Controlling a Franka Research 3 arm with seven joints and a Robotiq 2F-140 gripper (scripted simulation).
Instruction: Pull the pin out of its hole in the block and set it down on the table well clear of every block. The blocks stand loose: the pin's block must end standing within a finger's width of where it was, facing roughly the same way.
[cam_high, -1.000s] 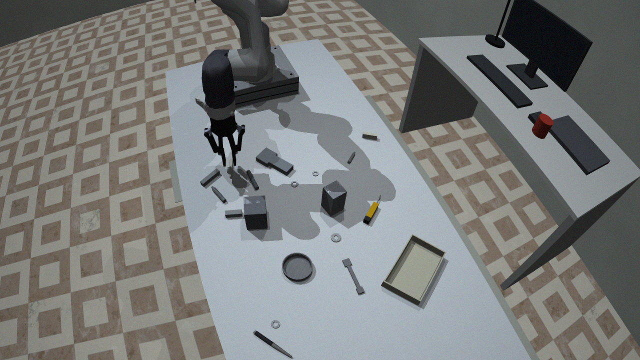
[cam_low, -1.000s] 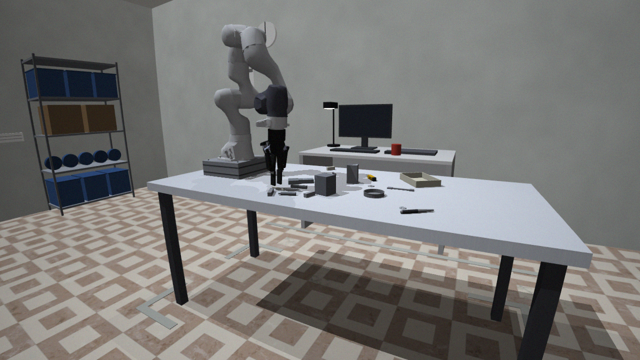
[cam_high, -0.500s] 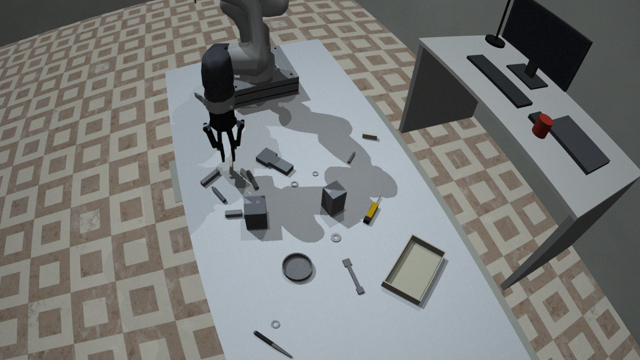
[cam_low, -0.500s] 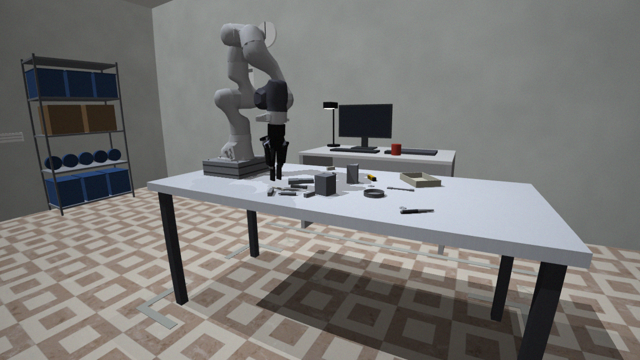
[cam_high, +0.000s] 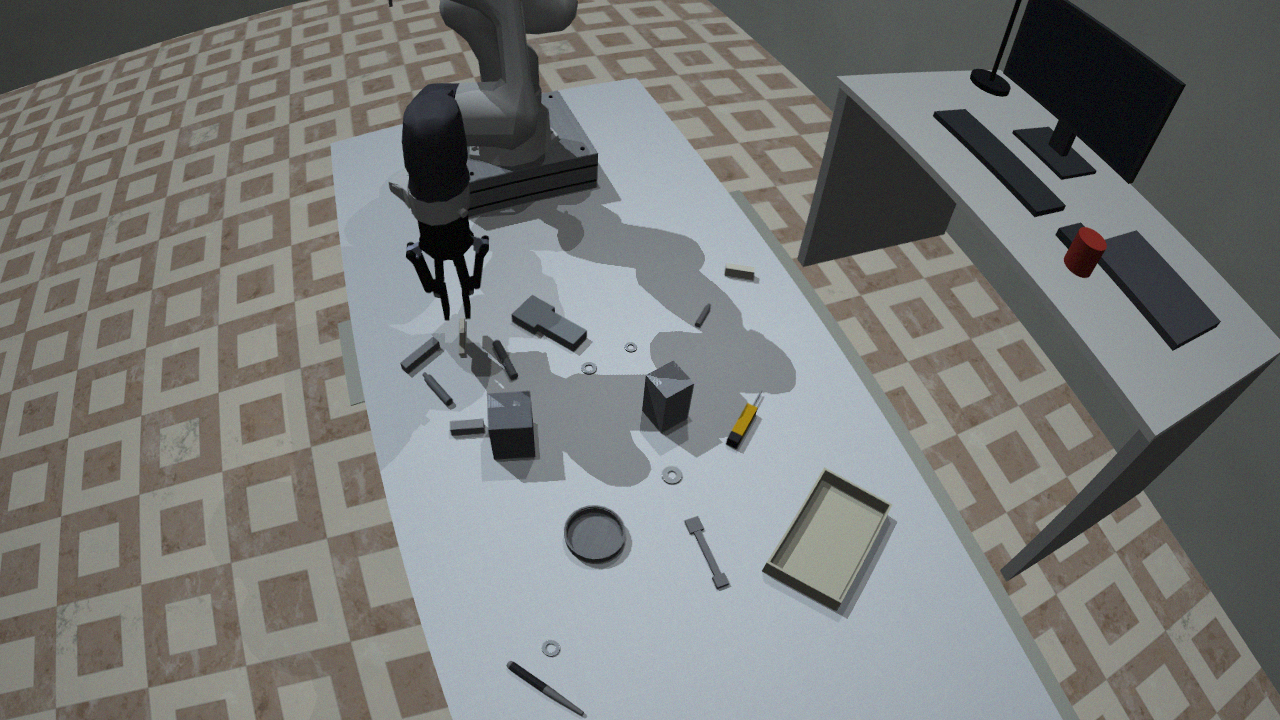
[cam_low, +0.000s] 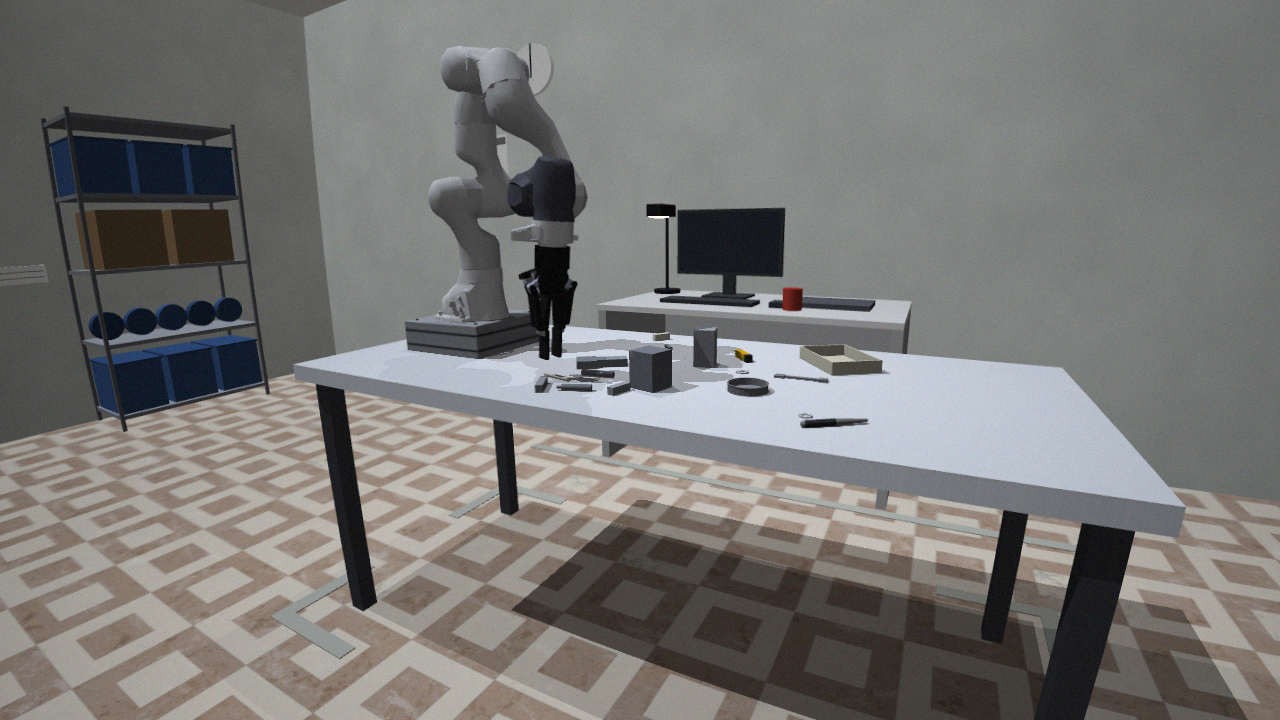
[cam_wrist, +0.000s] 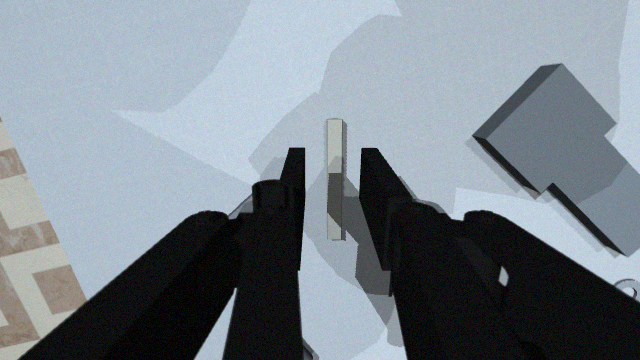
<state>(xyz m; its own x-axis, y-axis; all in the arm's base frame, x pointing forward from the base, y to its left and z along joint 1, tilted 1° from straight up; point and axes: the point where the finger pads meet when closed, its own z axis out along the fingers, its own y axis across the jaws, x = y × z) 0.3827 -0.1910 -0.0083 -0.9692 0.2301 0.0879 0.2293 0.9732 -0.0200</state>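
Note:
The pale square pin (cam_high: 461, 334) (cam_wrist: 335, 136) lies on the table, out of any block. My gripper (cam_high: 452, 307) (cam_low: 549, 351) (cam_wrist: 332, 173) hangs just above it, pointing down. In the wrist view the pin shows in the gap between the two black fingers, with table visible on both sides of it; the fingers stand narrowly apart and touch nothing. Two dark blocks stand farther along the table: a cube (cam_high: 511, 425) (cam_low: 649, 368) and a taller block (cam_high: 666, 394) (cam_low: 705, 346). The pin lies well apart from both.
A grey stepped slab (cam_high: 547, 322) (cam_wrist: 555, 135) lies right of the pin. Small grey bars (cam_high: 419, 354) and dark rods (cam_high: 503, 358) lie close around it. Washers, a round dish (cam_high: 594, 534), a tan tray (cam_high: 827, 540) and a yellow tool (cam_high: 742, 424) lie farther off.

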